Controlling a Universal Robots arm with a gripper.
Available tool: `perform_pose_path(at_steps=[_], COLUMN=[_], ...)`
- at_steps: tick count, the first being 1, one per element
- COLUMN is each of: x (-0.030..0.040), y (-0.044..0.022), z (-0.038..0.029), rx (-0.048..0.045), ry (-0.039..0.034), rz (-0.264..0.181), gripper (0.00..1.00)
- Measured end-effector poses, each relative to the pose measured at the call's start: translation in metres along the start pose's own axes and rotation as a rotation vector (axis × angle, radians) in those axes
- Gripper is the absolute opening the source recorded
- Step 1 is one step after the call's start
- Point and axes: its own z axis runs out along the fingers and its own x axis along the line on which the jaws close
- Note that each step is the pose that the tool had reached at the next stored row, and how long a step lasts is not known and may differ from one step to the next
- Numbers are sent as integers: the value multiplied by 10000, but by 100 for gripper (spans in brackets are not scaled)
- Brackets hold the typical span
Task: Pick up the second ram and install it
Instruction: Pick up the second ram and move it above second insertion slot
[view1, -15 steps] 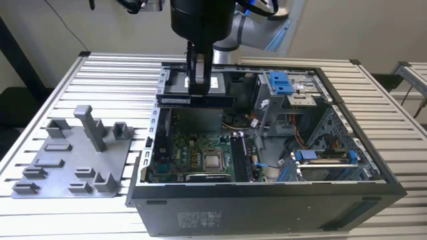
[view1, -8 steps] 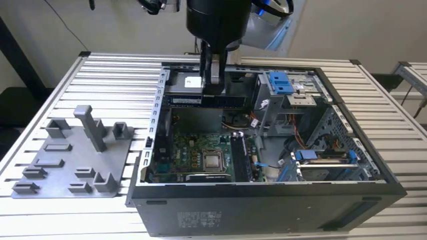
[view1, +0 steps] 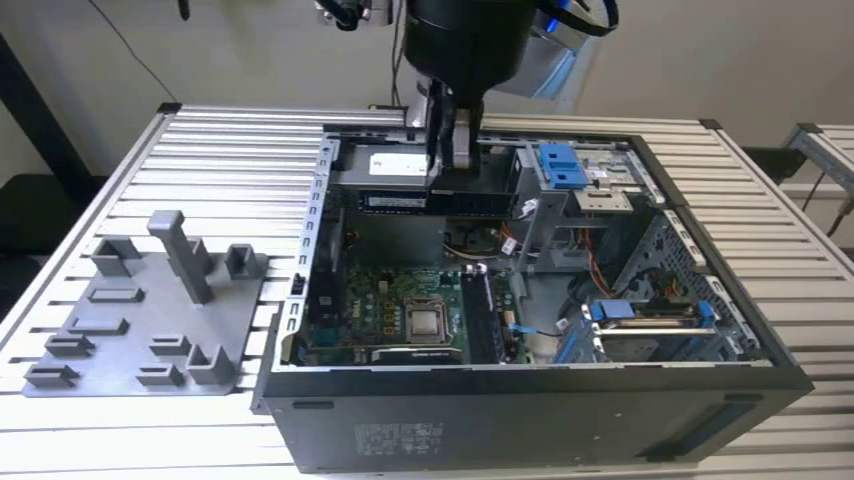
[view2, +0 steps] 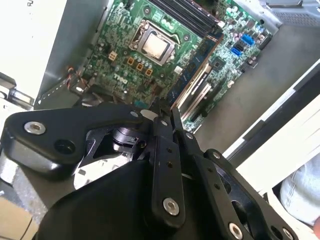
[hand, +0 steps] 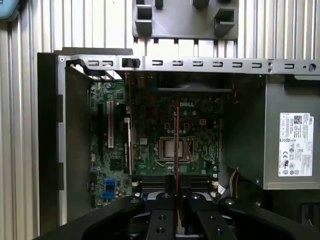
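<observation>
My black pincer (view1: 447, 178) is clenched on the second ram (view1: 400, 201), a thin, long, dark circuit-board stick, gripped near its middle. I judge the pick-up done. The stick hangs level above the open black metal computer case (view1: 534, 390), apart from the green motherboard (view1: 387, 300) below. In the first wrist view its edge (hand: 177, 140) runs out from my fingers over the board. Seating it is not yet done. The grey plastic tray (view1: 160, 300) sits beside the case on the ribbed metal worktop (view1: 227, 140).
</observation>
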Motion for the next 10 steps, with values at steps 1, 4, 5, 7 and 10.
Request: perform_pose_path(at_steps=[1,4,5,7,10], x=[0,-1,-2,-2,-3], y=[-21,-85,-106,-145,-201], z=[-1,-3,-4,-5,-7], rx=[0,0,0,0,0], ry=[0,0,0,0,0], rz=[0,0,0,0,0], gripper=[14,14,14,14,14])
